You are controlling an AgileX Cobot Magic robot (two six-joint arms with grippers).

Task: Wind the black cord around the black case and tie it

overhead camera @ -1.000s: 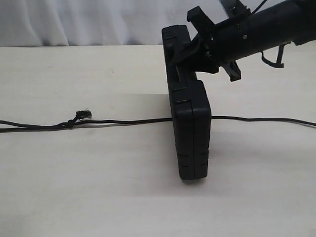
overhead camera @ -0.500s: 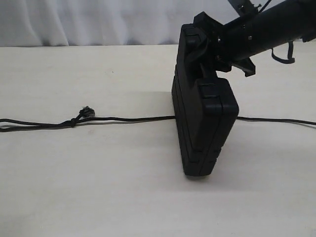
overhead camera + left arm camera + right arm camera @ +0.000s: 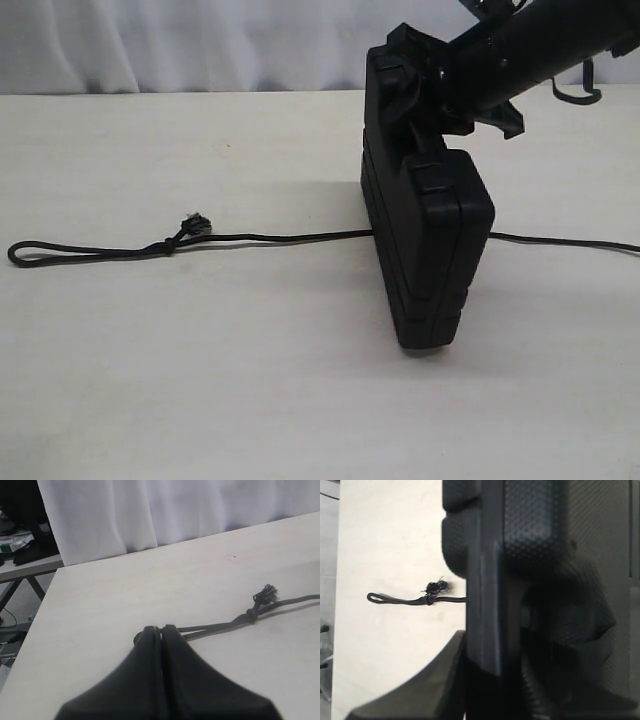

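Right gripper (image 3: 415, 88) was clamped on top of black case (image 3: 430, 250). Case stood on edge on table (image 3: 200, 380), tilted. Black cord (image 3: 270, 237) lay flat across table past case: no wrap, no tie. Left gripper (image 3: 162, 630) was pressed together, apparently empty. Wrapping and tying were all left.

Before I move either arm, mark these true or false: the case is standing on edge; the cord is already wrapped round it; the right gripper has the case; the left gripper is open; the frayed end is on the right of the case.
1. The black case stands on edge on the table. True.
2. The black cord is wrapped around it. False: it lies along the table, showing on both sides of the case.
3. The right gripper holds the case at its top. True.
4. The left gripper is open. False: its jaws are closed together.
5. The frayed end lies right of the case. False: it lies left of it in the exterior view.
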